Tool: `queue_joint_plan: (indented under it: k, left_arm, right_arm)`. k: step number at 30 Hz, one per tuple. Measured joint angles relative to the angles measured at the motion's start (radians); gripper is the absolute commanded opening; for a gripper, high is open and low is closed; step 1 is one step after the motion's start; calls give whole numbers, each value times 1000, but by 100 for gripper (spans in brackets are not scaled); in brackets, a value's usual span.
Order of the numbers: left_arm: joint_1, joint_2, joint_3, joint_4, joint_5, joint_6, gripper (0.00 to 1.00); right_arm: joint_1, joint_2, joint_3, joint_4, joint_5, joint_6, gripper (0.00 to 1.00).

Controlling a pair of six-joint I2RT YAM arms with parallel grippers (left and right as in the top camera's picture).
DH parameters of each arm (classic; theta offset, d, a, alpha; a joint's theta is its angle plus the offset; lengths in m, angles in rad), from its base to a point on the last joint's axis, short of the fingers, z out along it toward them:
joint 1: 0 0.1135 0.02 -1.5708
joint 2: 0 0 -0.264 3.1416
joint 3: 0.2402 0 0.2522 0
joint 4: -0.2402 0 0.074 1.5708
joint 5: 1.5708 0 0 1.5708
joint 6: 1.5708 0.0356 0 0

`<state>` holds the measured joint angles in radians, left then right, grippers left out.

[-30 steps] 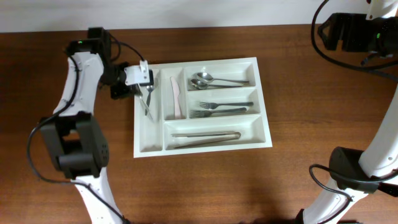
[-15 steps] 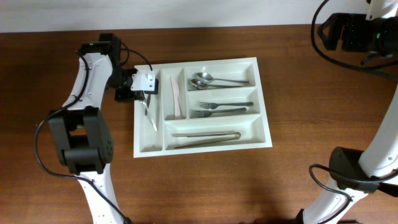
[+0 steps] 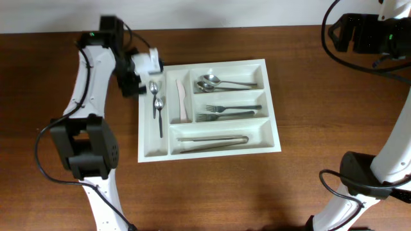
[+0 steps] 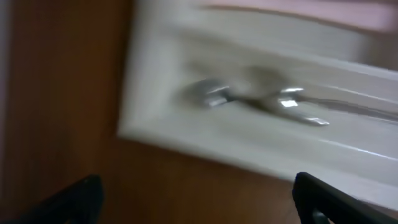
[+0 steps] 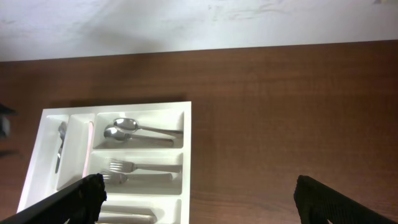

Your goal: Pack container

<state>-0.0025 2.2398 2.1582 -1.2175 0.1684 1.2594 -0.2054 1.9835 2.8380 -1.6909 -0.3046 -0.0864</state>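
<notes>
The white container (image 3: 273, 106) lies in the middle of the table. Its leftmost narrow compartment holds two small spoons (image 3: 157, 102), which show blurred in the left wrist view (image 4: 255, 99). My left gripper (image 3: 142, 72) hovers at the container's far left corner, open and empty, with its fingertips (image 4: 81, 199) over bare wood. My right gripper (image 5: 196, 202) is held high at the far right, open with nothing between its fingers, and looks down on the container (image 5: 186, 155).
A pink knife (image 3: 182, 99) lies in the second narrow compartment. The long compartments hold two large spoons (image 3: 221, 82), two forks (image 3: 228, 111) and metal tongs (image 3: 212, 141). Brown wooden table (image 3: 212, 192) surrounds the container; a white wall edge runs along the back.
My left gripper has opened and let go of a small spoon, which now lies in the leftmost compartment. The gripper has drawn back toward the container's far left corner. The right arm is still.
</notes>
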Motion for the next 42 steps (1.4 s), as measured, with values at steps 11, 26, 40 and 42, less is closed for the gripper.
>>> queue_joint_plan:
  k: [11, 26, 40, 42]
  left_arm:
    - [143, -117, 229, -136, -282, -855, 99]
    - [389, -121, 229, -190, -232, -1097, 99]
    - [390, -121, 229, -190, -224, -1100, 99]
    - [390, -121, 229, -190, -224, -1101, 99]
  right_arm:
    - [0, 0, 0, 0, 0, 1, 99]
    - [0, 0, 0, 0, 0, 0, 99]
    - [0, -98, -3, 0, 0, 0, 99]
    - [0, -170, -10, 0, 0, 0, 99]
